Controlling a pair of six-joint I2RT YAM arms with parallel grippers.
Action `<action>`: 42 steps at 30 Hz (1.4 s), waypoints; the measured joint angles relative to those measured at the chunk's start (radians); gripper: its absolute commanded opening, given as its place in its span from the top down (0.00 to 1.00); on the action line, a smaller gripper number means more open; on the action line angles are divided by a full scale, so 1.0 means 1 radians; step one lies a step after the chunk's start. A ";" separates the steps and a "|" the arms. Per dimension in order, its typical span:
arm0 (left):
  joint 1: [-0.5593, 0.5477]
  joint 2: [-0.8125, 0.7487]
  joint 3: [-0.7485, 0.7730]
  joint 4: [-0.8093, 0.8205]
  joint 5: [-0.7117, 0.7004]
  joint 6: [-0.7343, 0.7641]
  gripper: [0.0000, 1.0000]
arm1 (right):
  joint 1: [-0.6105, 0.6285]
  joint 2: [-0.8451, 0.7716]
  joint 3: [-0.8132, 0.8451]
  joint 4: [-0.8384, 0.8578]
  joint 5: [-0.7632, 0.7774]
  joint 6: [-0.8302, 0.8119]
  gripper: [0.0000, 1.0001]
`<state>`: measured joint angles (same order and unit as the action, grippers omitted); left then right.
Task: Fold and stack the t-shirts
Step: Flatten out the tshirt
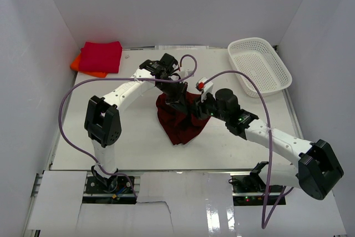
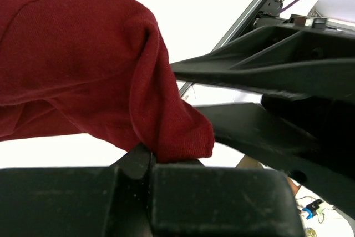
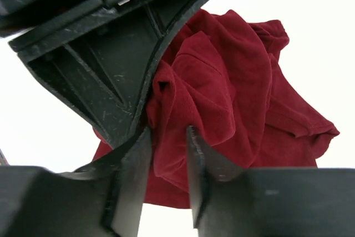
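The dark maroon t-shirt (image 1: 178,121) hangs bunched over the middle of the table, its lower end resting on the surface. My left gripper (image 1: 176,98) is shut on a fold at the top of the maroon t-shirt (image 2: 83,65), pinched at the fingertips (image 2: 145,158). My right gripper (image 1: 199,106) sits right beside it. Its jaws (image 3: 169,154) stand partly open, one on each side of a fold of the maroon t-shirt (image 3: 233,92). At the back left a folded crimson-red t-shirt (image 1: 101,56) lies on an orange one (image 1: 77,64).
A white mesh basket (image 1: 260,65) stands at the back right corner. White walls close in the table on the left, back and right. The left gripper's black finger (image 3: 105,59) crowds the right wrist view. Purple cables loop above both arms.
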<state>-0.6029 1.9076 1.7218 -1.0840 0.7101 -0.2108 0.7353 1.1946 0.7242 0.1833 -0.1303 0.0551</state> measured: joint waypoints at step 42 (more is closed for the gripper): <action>0.055 -0.030 0.072 0.076 -0.076 -0.051 0.97 | -0.136 0.055 0.229 -0.568 0.233 0.111 0.92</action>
<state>-0.5484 1.8774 1.7943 -1.0077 0.6338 -0.2619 0.5995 1.2499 0.9535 -0.3851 0.1028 0.1665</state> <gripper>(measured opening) 0.051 0.078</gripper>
